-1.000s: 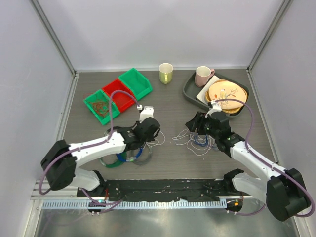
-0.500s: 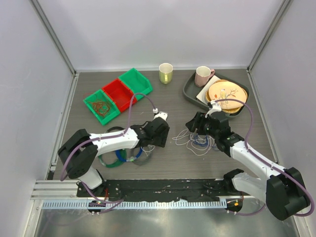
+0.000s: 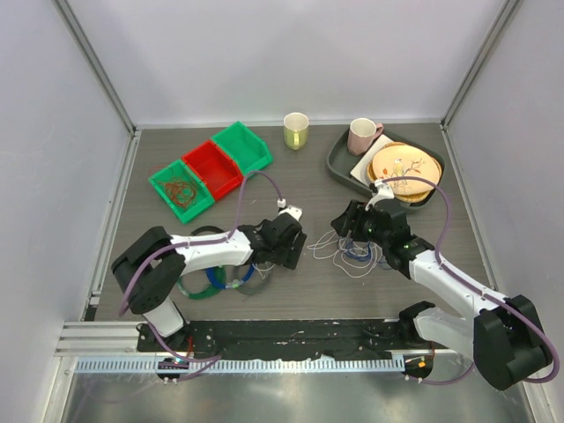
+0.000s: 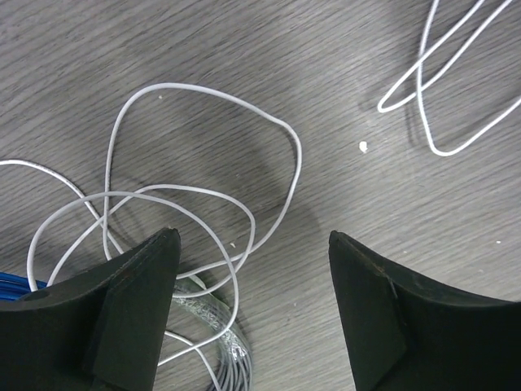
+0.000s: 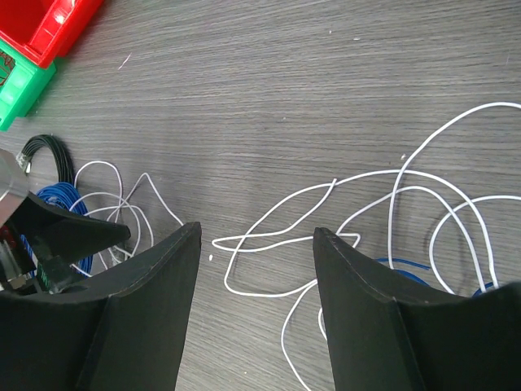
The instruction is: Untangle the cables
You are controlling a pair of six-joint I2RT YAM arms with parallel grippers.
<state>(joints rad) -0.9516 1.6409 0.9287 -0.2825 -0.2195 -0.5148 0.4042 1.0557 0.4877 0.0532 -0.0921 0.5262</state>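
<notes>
Both sets of jaws are spread wide, gripping nothing: the left gripper (image 4: 252, 244) hovers right over loose white cable loops (image 4: 203, 204) beside a blue coil (image 4: 12, 285), and the right gripper (image 5: 256, 236) sits above the white tangle (image 5: 391, 212), which mostly trails off to its right

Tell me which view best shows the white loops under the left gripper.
Left wrist: the white loops lie large under the open left gripper. Right wrist shows them small, far left; top view barely resolves them.
</notes>
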